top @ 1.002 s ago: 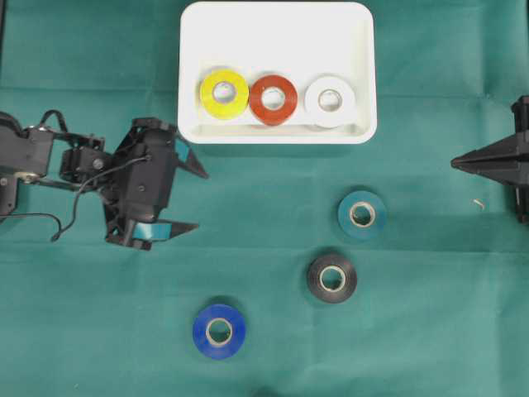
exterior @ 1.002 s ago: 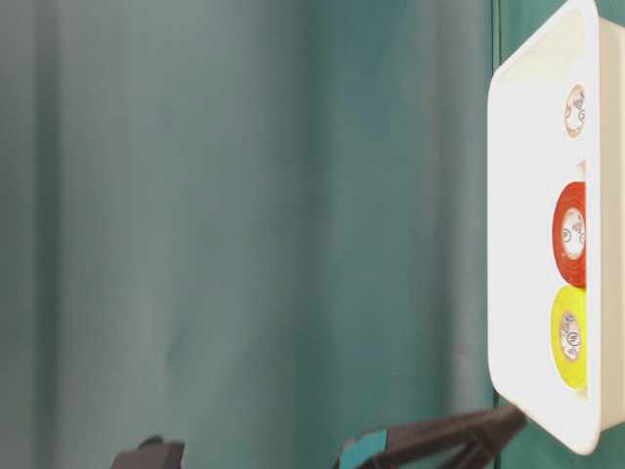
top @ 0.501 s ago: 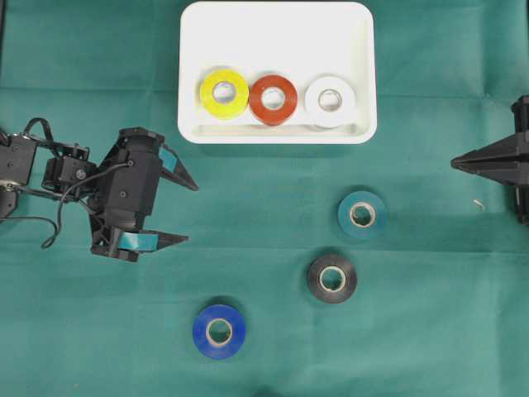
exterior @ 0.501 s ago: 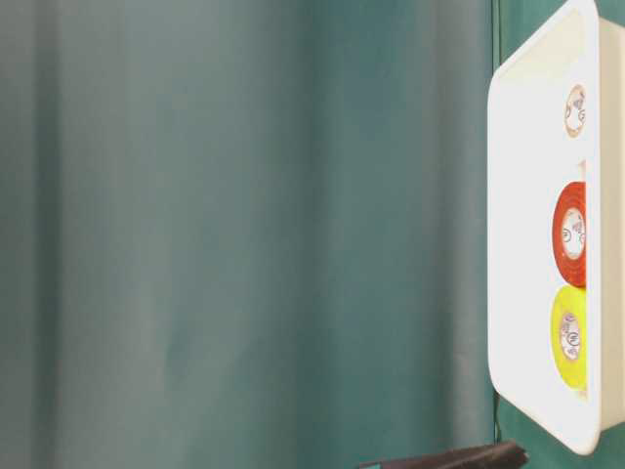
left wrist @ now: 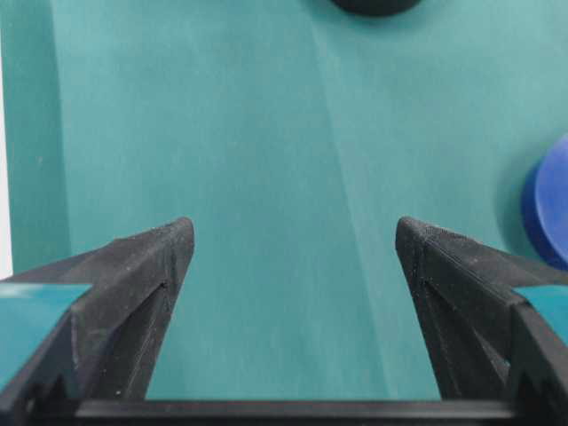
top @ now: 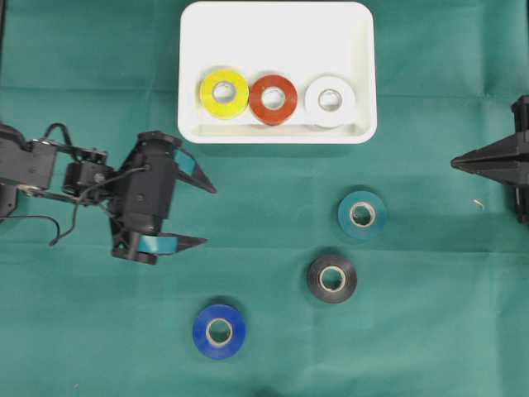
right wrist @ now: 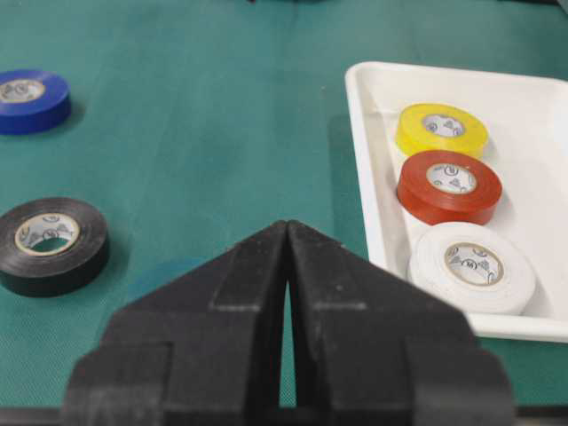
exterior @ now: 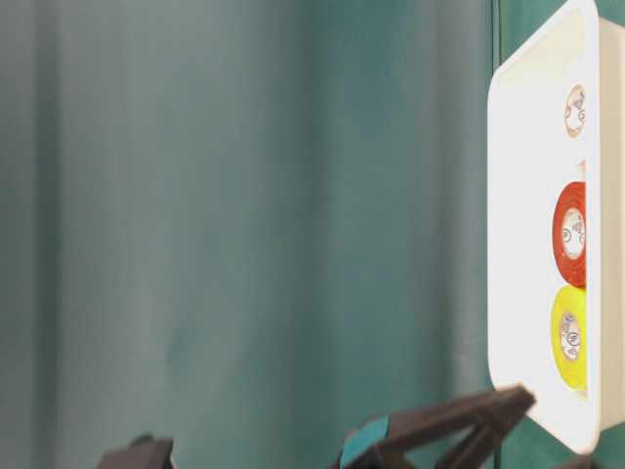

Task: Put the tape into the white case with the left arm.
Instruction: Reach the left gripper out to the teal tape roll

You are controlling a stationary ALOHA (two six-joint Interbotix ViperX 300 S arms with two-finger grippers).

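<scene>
A green cloth [top: 273,207] covers the whole table. On it, the left gripper [top: 205,215] hovers with jaws spread wide and empty. The blue tape [top: 219,331] lies nearest, on the cloth just past the lower fingertip, while the white case [top: 277,33] sits beyond the upper one, holding three rolls already.

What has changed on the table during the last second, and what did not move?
Only the left pincer moved: it first drew back toward the left edge of the overhead view, then came forward again, ending slightly lower and open with nothing held. The white case, its three rolls, the teal, black and blue rolls on the cloth, and the shut right pincer stayed as they were.
</scene>
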